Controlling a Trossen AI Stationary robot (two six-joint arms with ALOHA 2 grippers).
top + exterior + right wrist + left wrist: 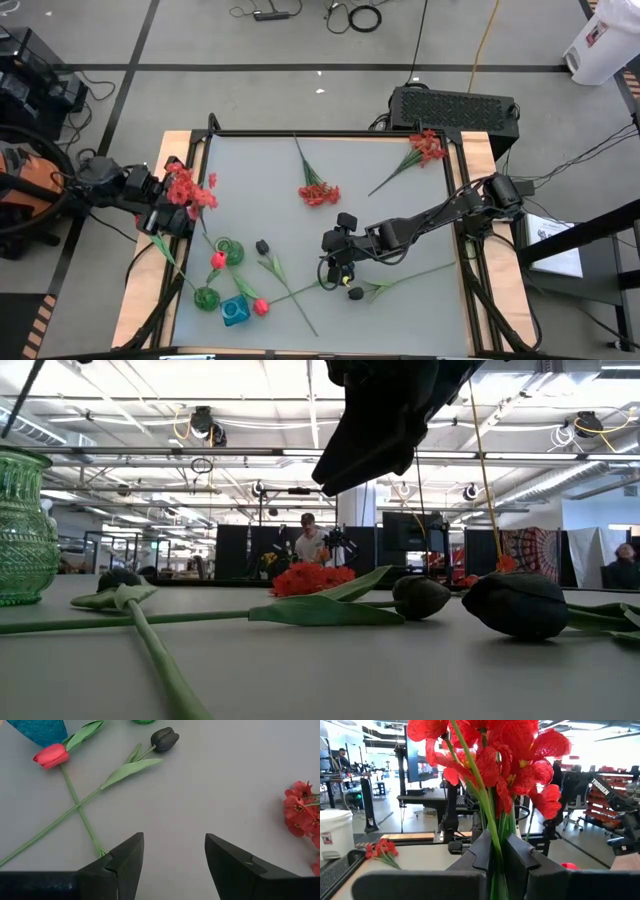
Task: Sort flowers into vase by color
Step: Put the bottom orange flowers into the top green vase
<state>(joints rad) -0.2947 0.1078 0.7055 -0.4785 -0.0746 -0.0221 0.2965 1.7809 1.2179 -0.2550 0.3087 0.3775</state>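
Observation:
My left gripper is at the table's left edge, shut on a bunch of frilly red flowers whose blooms stand above the fingers. My right gripper hovers open over the table's middle, pointing slantwise down with nothing between its fingers. Ahead of it lie a red-pink tulip and a black bud, their stems crossing flat on the table. Another black bud lies near it. A red tulip stands by a green vase. My left gripper pinches the green stems just below the blooms between its two fingers, which point about level. The blooms stand upright above the fingers and the stems trail below toward the table's near edge. Whether their lower end touches anything, I cannot tell.
A second green vase and a blue vase stand near the front left. Frilly red flowers lie at the far middle and far right corner. People are in the room beyond the table.

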